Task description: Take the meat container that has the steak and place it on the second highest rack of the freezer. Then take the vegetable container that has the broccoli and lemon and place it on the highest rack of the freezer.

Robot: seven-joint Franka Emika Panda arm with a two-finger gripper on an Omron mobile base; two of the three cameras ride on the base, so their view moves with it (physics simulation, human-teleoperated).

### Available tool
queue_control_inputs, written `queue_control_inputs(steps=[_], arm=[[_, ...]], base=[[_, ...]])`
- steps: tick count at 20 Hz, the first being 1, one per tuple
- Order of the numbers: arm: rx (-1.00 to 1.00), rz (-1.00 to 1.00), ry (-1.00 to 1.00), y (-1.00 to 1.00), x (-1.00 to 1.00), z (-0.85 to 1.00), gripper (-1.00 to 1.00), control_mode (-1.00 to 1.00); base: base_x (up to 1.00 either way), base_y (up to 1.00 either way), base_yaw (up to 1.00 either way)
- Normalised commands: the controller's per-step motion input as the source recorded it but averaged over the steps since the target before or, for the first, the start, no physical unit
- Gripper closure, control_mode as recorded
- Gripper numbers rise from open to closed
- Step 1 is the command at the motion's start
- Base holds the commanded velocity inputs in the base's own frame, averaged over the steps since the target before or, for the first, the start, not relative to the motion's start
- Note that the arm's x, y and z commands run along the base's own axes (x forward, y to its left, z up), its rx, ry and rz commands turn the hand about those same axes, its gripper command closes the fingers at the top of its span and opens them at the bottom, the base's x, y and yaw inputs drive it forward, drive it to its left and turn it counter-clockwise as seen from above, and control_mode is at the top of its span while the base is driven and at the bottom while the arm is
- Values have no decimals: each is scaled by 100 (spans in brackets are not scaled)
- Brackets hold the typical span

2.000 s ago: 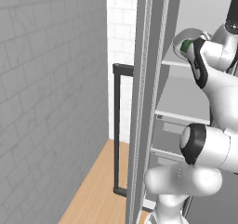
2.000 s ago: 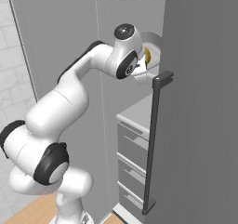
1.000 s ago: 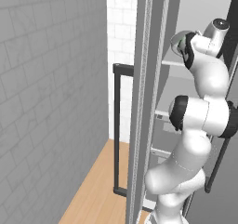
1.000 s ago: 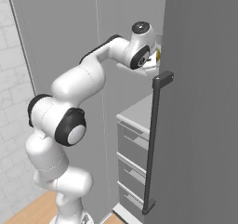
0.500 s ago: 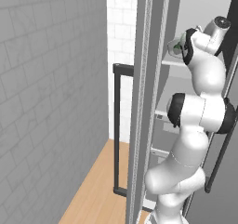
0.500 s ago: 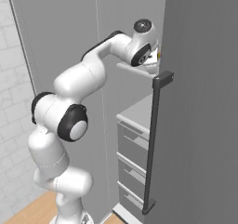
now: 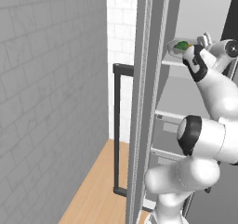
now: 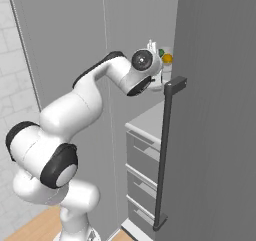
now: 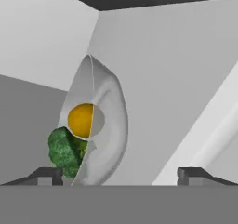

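Observation:
The vegetable container (image 9: 109, 116) is a white tray holding the green broccoli (image 9: 65, 148) and the yellow-orange lemon (image 9: 81, 120). It rests on the highest rack (image 7: 179, 62) inside the freezer (image 8: 215, 110). In the left base view the vegetable container (image 7: 175, 47) sits just left of my gripper (image 7: 201, 41). My gripper (image 9: 121, 174) is open, with the tray just ahead of its left fingertip (image 9: 46, 174) and nothing between the jaws. From the right, my gripper (image 8: 151, 46) points into the opening beside the lemon (image 8: 167, 58). The meat container with the steak is out of view.
The open freezer door (image 7: 144, 102) stands edge-on left of my arm, with its dark bar handle (image 7: 116, 125) beyond. A second grey door with a long dark handle (image 8: 164, 155) stands close on the right. Grey drawers (image 8: 145, 155) sit below. A brick wall (image 7: 46, 79) lies to the left.
My gripper has opened and let go of the vegetable container, which now rests on the shelf. The hand has drawn back a little and the elbow has dropped.

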Motion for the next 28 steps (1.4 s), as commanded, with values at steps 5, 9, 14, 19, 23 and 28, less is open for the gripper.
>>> queue_control_inputs(steps=[5, 9, 14, 19, 23, 28], arm=[[0, 5, 8, 2, -100, 42, -100, -100], [0, 17, 25, 43, -100, 23, -100, -100], [-11, 12, 3, 84, -100, -13, -100, -100], [-5, 10, 4, 42, -94, -63, -100, -100], [0, 11, 21, 18, -75, -58, -100, -100], [-6, 8, 10, 19, -84, -63, -100, -100]], base=[[0, 0, 0], [0, 0, 0], [0, 0, 0], [0, 0, 0], [0, 0, 0], [0, 0, 0]])
